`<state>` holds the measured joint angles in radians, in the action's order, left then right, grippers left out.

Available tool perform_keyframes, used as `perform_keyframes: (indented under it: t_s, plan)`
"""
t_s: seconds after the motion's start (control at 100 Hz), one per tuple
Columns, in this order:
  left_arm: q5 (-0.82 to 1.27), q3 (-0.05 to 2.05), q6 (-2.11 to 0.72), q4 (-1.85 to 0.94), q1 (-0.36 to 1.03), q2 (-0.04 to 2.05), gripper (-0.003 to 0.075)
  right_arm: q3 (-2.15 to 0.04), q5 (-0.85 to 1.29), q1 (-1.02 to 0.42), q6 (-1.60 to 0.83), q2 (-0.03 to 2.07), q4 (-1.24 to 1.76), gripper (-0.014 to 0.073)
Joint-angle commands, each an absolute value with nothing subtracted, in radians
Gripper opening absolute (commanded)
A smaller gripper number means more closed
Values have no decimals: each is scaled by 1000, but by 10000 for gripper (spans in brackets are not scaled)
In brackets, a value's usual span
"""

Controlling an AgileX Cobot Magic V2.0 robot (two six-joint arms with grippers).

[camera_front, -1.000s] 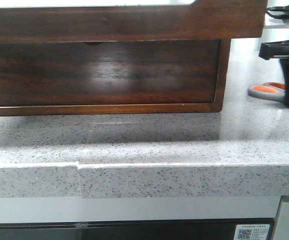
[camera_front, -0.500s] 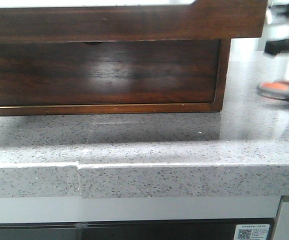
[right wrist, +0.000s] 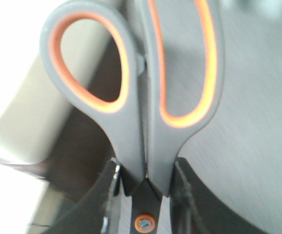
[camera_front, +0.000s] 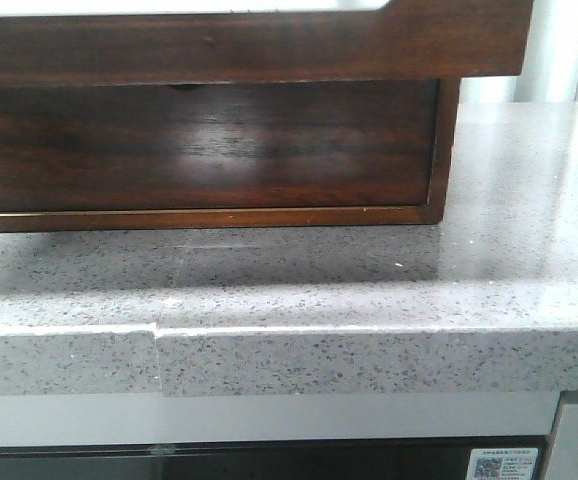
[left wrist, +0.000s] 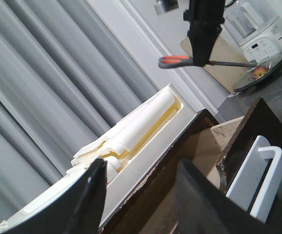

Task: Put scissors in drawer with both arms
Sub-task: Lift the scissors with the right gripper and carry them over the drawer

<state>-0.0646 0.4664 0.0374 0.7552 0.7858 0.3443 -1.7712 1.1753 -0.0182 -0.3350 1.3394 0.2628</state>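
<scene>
Speckled grey stone counter [camera_front: 299, 290] across the front view, glossy, with a vertical seam in its front edge toward the left. Below it a pale band, then a dark panel bearing a small white label with a QR code [camera_front: 504, 465] at the lower right.

Seen from the left wrist: grey pleated curtain [left wrist: 43, 73] filling much of the background. Cream-white moulded foam insert [left wrist: 136, 129] — long, ridged, yellowish in its hollows. White U-shaped handle [left wrist: 263, 175] against a dark board. Farther back, a wooden cutting board [left wrist: 229, 61], a white kitchen appliance [left wrist: 260, 36] with buttons, and a round shallow dish with fruit in it — tilted, just beside the appliance.
</scene>
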Motion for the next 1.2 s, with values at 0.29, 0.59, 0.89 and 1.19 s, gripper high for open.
perform_keyframes:
  t_s: [0.29,0.59,0.89,1.19]
  plan:
    - [-111,501,49,736,791,353,311,-1857,1114,-272,-614,1305,381,-50]
    - [-97,501,49,736,791,353,311,-1857,1056,-621,-630,1409,122,-50]
    - [-93,501,49,736,791,353,311,-1857,1030,-799,-630,1550,-47,-50]
    - [-93,501,49,736,791,353,311,-1857,1027,-805,-630,1631,-95,-50]
